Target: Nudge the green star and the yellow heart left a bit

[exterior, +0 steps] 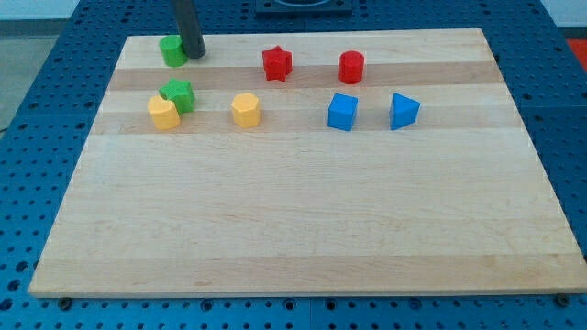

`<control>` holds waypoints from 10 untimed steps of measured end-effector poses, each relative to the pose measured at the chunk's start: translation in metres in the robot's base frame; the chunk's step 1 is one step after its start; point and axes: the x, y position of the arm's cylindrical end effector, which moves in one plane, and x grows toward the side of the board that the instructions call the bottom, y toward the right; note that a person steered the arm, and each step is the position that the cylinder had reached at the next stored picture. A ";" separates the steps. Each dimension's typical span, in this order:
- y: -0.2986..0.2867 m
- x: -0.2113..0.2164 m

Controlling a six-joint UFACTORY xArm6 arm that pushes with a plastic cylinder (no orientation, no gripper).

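The green star (179,93) lies at the view's upper left of the wooden board (303,211). The yellow heart (163,113) touches it at its lower left. My tip (193,53) is near the board's top edge, above and slightly right of the star, right beside a green cylinder (171,49). A gap of bare board lies between my tip and the star.
A yellow hexagon block (246,109) lies right of the star. A red star (276,63) and a red cylinder (351,67) sit along the top. A blue cube (342,112) and a blue triangular block (403,111) lie at the right.
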 end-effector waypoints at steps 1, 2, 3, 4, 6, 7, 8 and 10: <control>0.000 0.000; 0.016 0.000; 0.046 -0.002; 0.049 -0.007; 0.049 -0.024; 0.049 -0.041; 0.050 -0.043; 0.051 -0.044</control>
